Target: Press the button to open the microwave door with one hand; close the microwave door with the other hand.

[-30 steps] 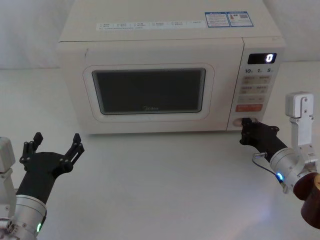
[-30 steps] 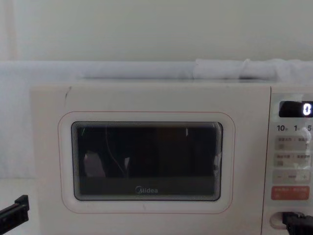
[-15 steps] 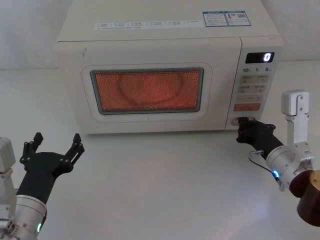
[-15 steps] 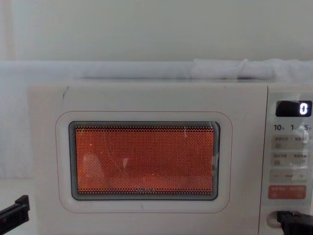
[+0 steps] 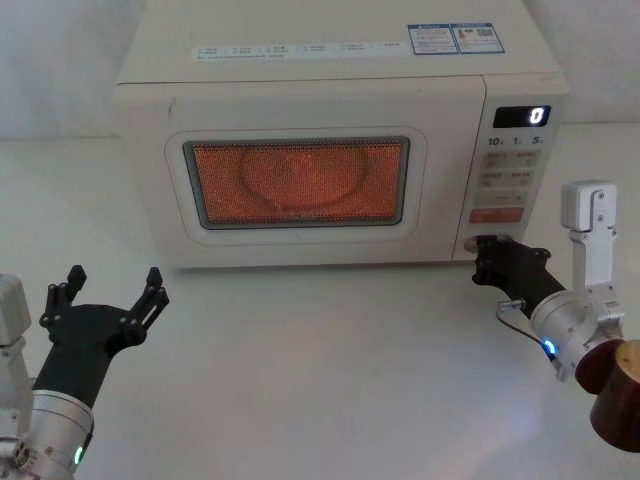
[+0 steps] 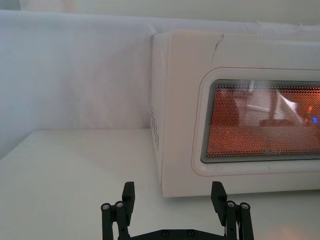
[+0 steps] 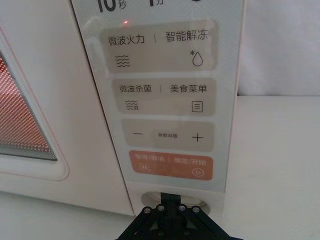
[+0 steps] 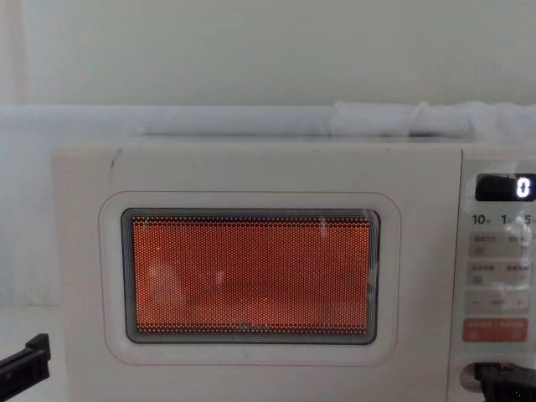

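Left side first. My left gripper (image 5: 110,290) hangs low over the bare table (image 5: 300,360), in front of and to the left of the microwave (image 5: 330,140), well apart from it. Its fingers (image 6: 129,192) are spread wide with nothing between them. In the left wrist view it looks straight toward the microwave's left front corner. Idle, waiting its turn.

Centre. The microwave door (image 5: 300,180) sits flush with the cabinet as far as I can judge; I see no gap along its edge in the head or chest view. The window (image 8: 251,275) glows orange-red through the mesh, so the cavity lamp is on (I read that as the latch releasing, but that is my guess, not something visible).

Right side. The control panel (image 7: 165,100) shows a lit "0" on the display (image 5: 535,116). The orange-red key (image 7: 170,165) sits just above the button (image 7: 172,197), which lies at the very bottom of the panel. My right gripper (image 5: 487,258) is pressed nose-on against that button, its black tip covering most of it. Its fingers look drawn together into one blunt point.

Step in hand: the press, first half of the task, with the door not yet swung out. Next I judge the right arm should back straight off so it clears the door's path, and once the door stands open the left arm must come round to its outer face and push it home.
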